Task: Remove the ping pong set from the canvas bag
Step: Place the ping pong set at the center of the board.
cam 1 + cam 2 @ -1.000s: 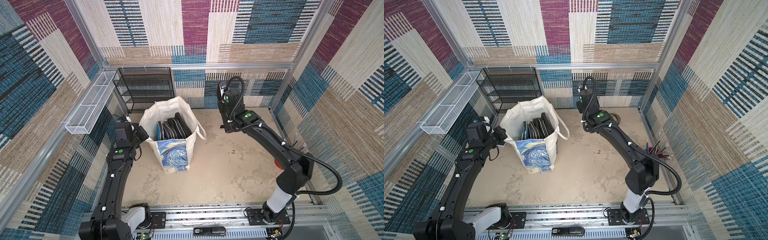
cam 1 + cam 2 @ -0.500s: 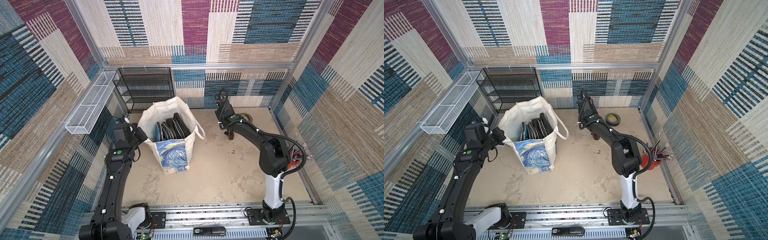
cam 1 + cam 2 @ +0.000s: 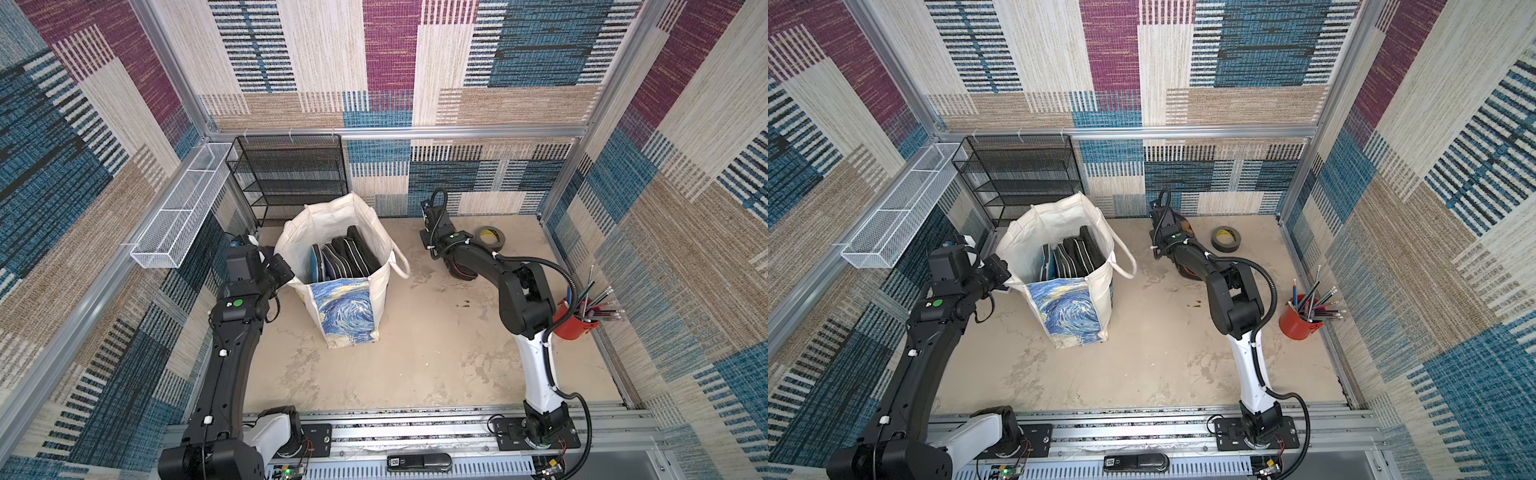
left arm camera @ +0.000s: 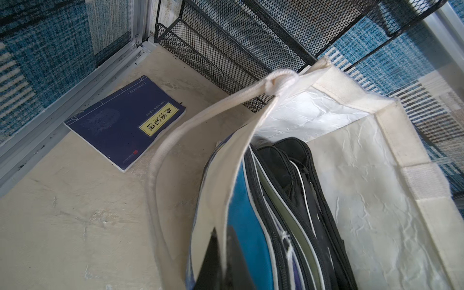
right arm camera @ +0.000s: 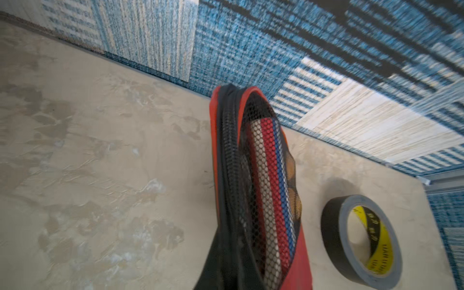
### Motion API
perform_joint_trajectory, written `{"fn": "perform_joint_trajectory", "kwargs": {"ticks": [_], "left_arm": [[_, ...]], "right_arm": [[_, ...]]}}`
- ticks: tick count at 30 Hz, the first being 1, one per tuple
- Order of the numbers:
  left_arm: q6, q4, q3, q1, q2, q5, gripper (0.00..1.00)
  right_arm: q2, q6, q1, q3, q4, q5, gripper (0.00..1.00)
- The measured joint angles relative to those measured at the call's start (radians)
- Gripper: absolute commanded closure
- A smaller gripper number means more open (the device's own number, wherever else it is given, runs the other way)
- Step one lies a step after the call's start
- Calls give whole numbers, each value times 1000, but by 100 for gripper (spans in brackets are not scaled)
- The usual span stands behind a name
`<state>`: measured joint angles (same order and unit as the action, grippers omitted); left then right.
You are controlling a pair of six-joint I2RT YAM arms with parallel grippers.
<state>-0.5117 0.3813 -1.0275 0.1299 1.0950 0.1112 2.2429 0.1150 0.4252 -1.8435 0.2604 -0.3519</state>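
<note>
One canvas bag (image 3: 324, 220) is counted at the centre of both top views, with at least four flat zippered cases (image 3: 349, 257) standing inside it. Toward the right, one red-and-black ping pong set (image 5: 261, 188), one roll of tape (image 3: 491, 238) and one red cup (image 3: 571, 328) of uncounted pencils (image 3: 602, 309) are found; at the upper left, one black mesh rack (image 3: 291, 178) and one white wire basket (image 3: 183, 208) are seen, and one dark blue book (image 4: 125, 123) is shown in the left wrist view. Two robot arms are counted, the left arm (image 3: 232, 332) and the right arm (image 3: 523, 299).

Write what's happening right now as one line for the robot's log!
left gripper: shut on canvas bag rim | right gripper: shut on ping pong set, outside bag, beside tape roll | bag: upright
</note>
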Motion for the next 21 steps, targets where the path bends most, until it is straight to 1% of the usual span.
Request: {"fn": "perform_joint_trajectory", "kwargs": {"ticks": [2, 5, 7, 9, 10, 13, 15, 21], "left_arm": [[0, 1, -3, 0, 3, 0, 100], [0, 1, -3, 1, 3, -1, 100], [0, 1, -3, 1, 3, -1, 100], [0, 1, -3, 1, 3, -2, 100], [0, 1, -3, 1, 3, -2, 100], [0, 1, -3, 1, 4, -3, 100], [0, 1, -3, 2, 4, -3, 100], [3, 2, -3, 5, 3, -4, 100]], "right_arm": [[10, -26, -1, -14, 18, 36, 88], [18, -57, -1, -33, 40, 95, 88], [18, -73, 0, -39, 45, 129, 85], [21, -91, 0, -50, 48, 163, 72], [24, -100, 0, -56, 47, 185, 68], [33, -121, 0, -70, 44, 228, 67], [35, -133, 1, -70, 43, 232, 67], [35, -153, 0, -66, 37, 274, 47]]}}
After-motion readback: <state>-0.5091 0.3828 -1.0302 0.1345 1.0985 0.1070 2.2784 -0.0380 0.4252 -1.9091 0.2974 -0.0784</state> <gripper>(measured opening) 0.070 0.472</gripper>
